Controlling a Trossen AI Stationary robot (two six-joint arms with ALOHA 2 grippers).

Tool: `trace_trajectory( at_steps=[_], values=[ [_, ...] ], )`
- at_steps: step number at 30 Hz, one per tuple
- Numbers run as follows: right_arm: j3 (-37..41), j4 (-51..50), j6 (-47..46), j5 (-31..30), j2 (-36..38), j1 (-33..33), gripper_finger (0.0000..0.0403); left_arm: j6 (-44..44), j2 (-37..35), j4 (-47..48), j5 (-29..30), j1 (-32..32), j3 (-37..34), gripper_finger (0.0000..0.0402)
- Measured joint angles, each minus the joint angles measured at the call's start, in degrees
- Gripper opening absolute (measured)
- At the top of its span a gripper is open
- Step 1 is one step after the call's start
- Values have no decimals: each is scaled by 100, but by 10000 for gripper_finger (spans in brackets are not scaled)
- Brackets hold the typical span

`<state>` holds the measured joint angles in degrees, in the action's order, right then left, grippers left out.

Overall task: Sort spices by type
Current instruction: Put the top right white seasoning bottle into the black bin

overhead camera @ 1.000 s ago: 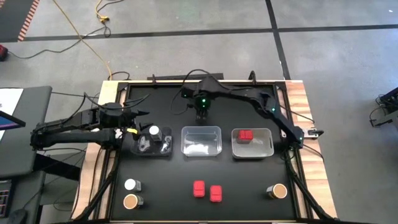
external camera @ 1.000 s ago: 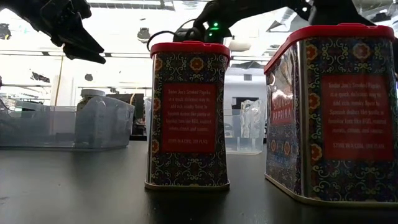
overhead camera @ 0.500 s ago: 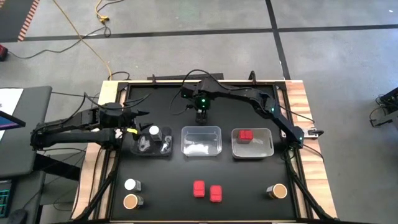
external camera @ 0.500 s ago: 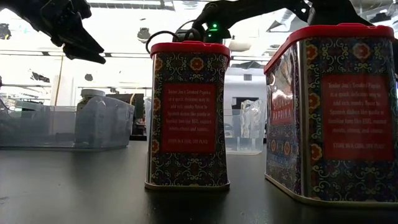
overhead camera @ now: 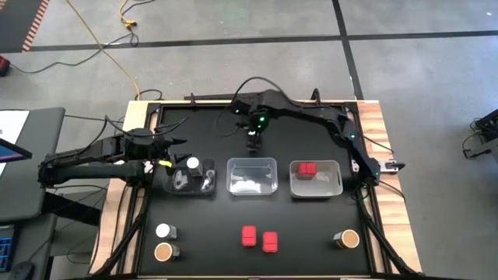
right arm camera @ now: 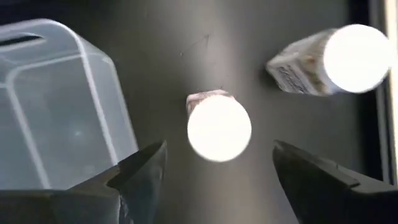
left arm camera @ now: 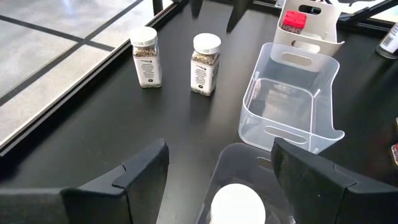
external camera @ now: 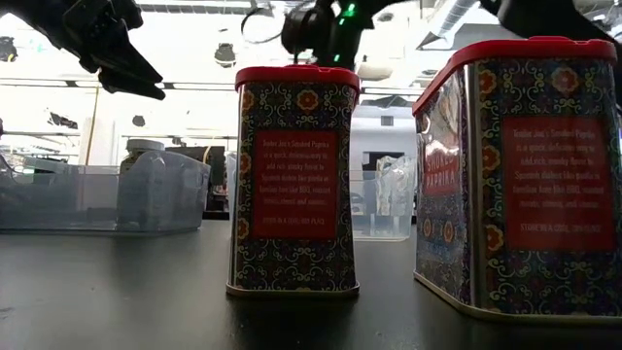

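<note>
Right gripper spread wide, released, hovering above two white-capped jars standing at table's far edge, just beyond middle tray. Left gripper parted, empty, over left tray holding one white-capped jar. Red packet in right tray; two more red packets at near centre.

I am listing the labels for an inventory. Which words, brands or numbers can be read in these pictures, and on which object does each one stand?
"PAPRIKA": vertical, on the side face of the nearer red-lidded tin in the low view.
Red panel text on that tin and on the other red-lidded tin: too small to read.
Labels on the two white-capped spice jars in the left wrist view: too small to read.
Nothing else carries readable text.
</note>
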<state>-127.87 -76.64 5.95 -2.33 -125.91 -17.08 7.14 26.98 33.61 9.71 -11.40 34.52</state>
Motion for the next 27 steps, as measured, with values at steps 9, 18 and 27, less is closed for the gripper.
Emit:
trace_trajectory(
  at_steps=[9, 18, 27],
  values=[
    [346, -590, -1347, -137, 1375, 101, 317, 415, 0, -4, -2, 0, 0, 271],
    [3336, 186, -3281, -1767, 3883, 1173, 317, 748, 4, -7, -2, 0, 0, 271],
    [6940, 2227, -5804, -2370, 6363, 2723, 317, 346, 499, -729, -2, 0, 0, 271]
  ],
)
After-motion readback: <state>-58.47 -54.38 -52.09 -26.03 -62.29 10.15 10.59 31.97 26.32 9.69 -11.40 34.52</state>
